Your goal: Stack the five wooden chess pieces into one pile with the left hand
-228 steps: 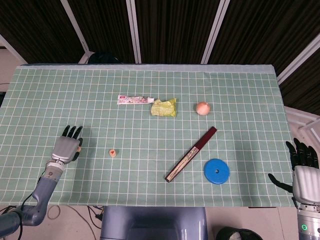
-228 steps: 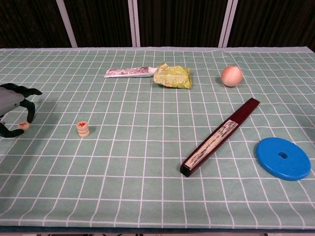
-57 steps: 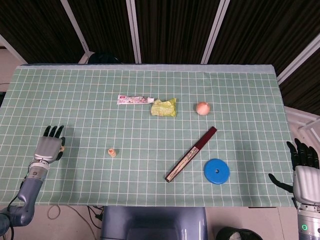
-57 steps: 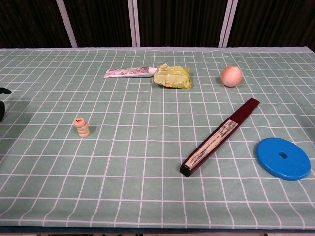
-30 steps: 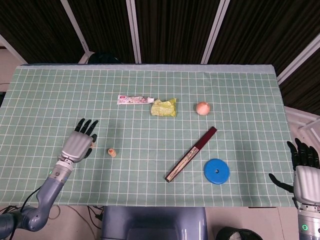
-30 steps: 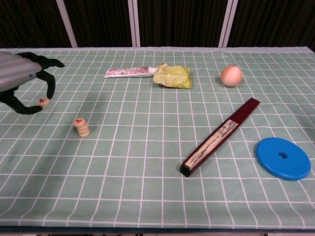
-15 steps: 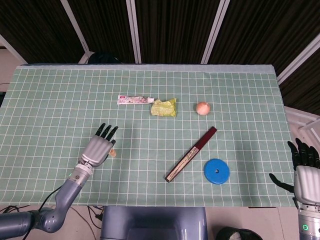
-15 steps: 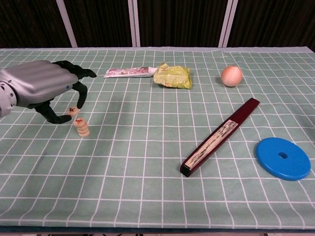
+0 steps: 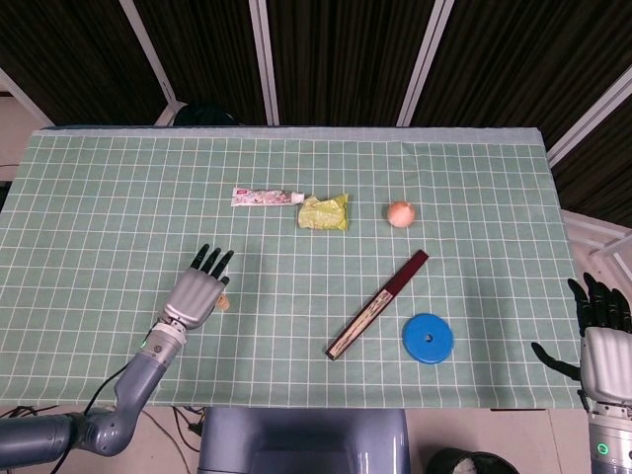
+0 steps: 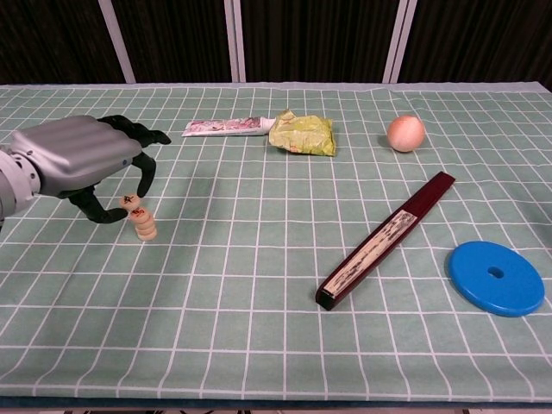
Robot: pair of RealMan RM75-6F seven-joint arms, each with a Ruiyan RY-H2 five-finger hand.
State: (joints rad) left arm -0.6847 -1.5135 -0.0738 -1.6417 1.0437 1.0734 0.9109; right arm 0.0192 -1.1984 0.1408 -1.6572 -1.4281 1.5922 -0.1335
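Note:
A short pile of round wooden chess pieces [image 10: 145, 226] stands on the green checked cloth at the left, partly hidden behind my hand in the head view [image 9: 225, 304]. My left hand [image 10: 82, 164] [image 9: 196, 293] hovers over it from the left, palm down. It pinches one more wooden piece [image 10: 129, 202], black mark up, between thumb and a finger right at the pile's top, slightly left of centre. I cannot tell whether that piece rests on the pile. My right hand [image 9: 600, 341] hangs beyond the table's right edge, fingers spread and empty.
A toothpaste tube [image 10: 222, 128] and a yellow-green packet [image 10: 302, 134] lie at the back centre, with a peach-coloured ball [image 10: 405, 134] to their right. A dark red folded fan [image 10: 385, 240] lies diagonally right of centre, a blue disc [image 10: 496, 278] beside it.
My left hand carried a piece rightwards from the table's left edge to the pile and has now lifted it to the pile's top. The right hand has not moved.

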